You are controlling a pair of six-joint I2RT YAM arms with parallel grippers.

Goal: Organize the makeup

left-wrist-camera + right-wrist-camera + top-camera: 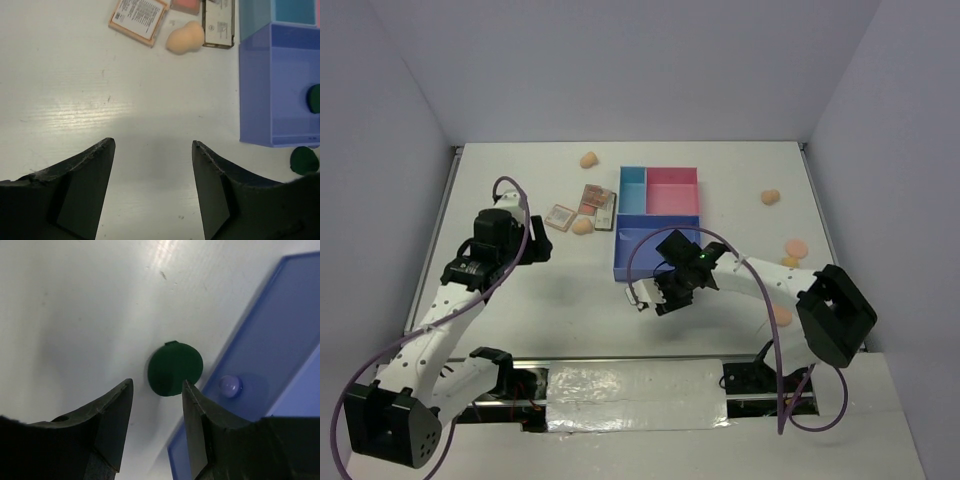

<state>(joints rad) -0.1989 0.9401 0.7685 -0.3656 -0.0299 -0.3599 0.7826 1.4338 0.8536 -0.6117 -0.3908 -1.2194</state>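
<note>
- The right end effector (pixel 156 384) was open above a dark green disc (pixel 175 369) lying on the worktop (pixel 75 300) just beside the blue tray (pixel 270 315).
- The left end effector (pixel 152 142) hung open over the worktop, gripping nothing.

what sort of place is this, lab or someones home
Most likely a robotics lab cell: a white table walled by plain panels, the left arm and right arm bolted at its near edge, makeup staged around a compartment tray.
</note>
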